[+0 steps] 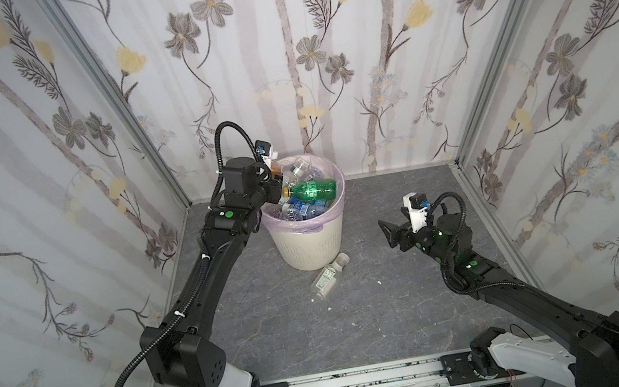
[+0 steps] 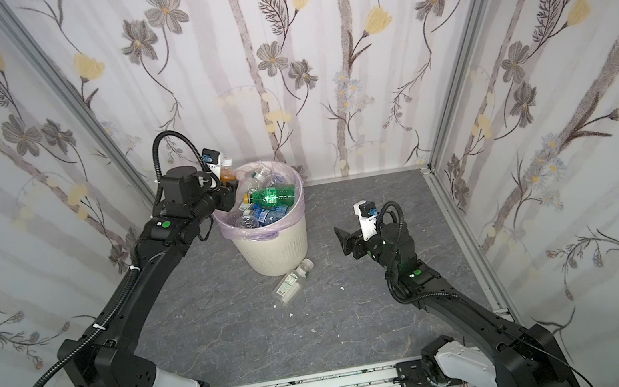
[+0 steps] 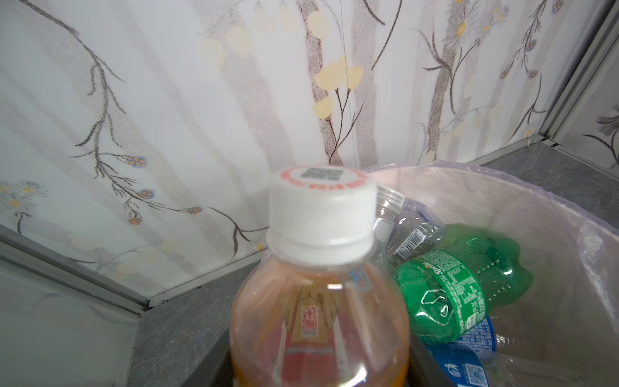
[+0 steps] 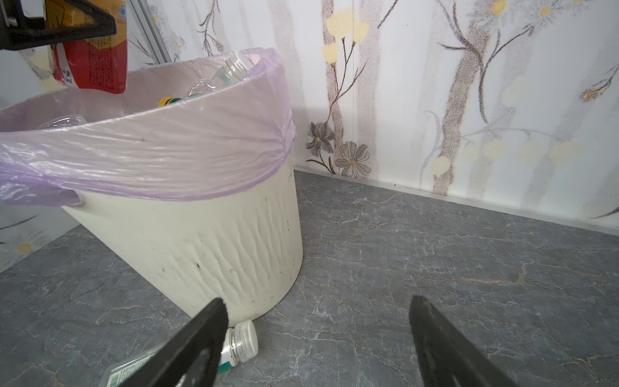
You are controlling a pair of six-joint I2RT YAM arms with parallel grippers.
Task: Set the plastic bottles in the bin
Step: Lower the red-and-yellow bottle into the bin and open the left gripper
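The cream-white bin (image 1: pixel 309 245) (image 2: pixel 272 253) (image 4: pixel 214 241), lined with a lilac bag, stands at the back of the floor. It holds several plastic bottles, with a green one (image 1: pixel 309 190) (image 3: pixel 462 288) on top. My left gripper (image 1: pixel 275 181) is over the bin's left rim, opening around an upright amber bottle (image 1: pixel 274 165) (image 2: pixel 226 170) (image 3: pixel 318 301) (image 4: pixel 90 50) with a white cap. A clear bottle (image 1: pixel 329 275) (image 2: pixel 292 281) (image 4: pixel 239 343) lies on the floor against the bin's near side. My right gripper (image 1: pixel 389 232) (image 4: pixel 318 321) hovers open to the right of it.
Flowered panels (image 1: pixel 319 54) wall in the grey marbled floor (image 1: pixel 279 334) on three sides, with metal corner posts (image 1: pixel 107 96). A rail (image 1: pixel 329 385) with both arm bases runs along the front edge. Small white scraps (image 1: pixel 330 308) lie on the floor.
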